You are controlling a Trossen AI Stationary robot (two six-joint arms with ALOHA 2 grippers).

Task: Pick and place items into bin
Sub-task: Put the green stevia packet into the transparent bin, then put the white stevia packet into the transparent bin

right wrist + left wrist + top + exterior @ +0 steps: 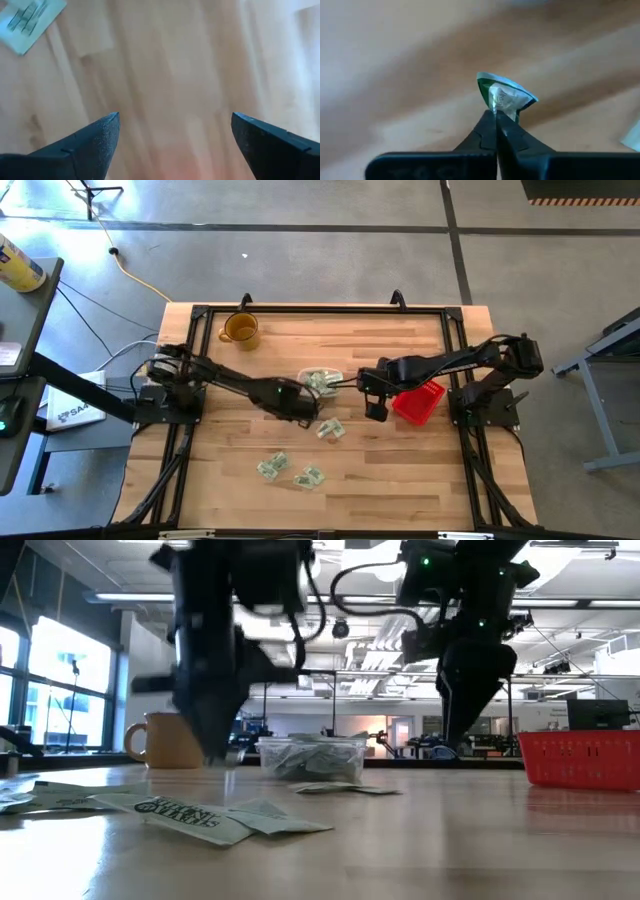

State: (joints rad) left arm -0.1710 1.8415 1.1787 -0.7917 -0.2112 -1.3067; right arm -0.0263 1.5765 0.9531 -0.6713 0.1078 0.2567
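Several pale green and white packets lie flat on the wooden table: a pair near the middle, two [272,467] [308,477] pairs nearer the near edge, and some close to the low camera [190,815]. The clear bin [320,380] [310,755] stands mid-table with packets inside. My left gripper [305,412] [495,114] is just near of the bin, shut on one packet [505,95]. My right gripper [376,412] [175,122] hangs open over bare wood to the right of the bin, beside the red basket, touching nothing. One packet [30,20] shows beyond it. My left gripper pinches one crinkled packet by its edge [500,107] between its two fingertips [487,125]. The packet is bent into a peak and sticks out past the fingertips. No part of it shows resting on the table. The fingers point down at the wood.
An amber mug [240,330] stands near the far left corner. A red mesh basket [418,402] sits right of the right gripper. Black frame rails [320,308] run along the table's edges. Bare wood lies toward the near right.
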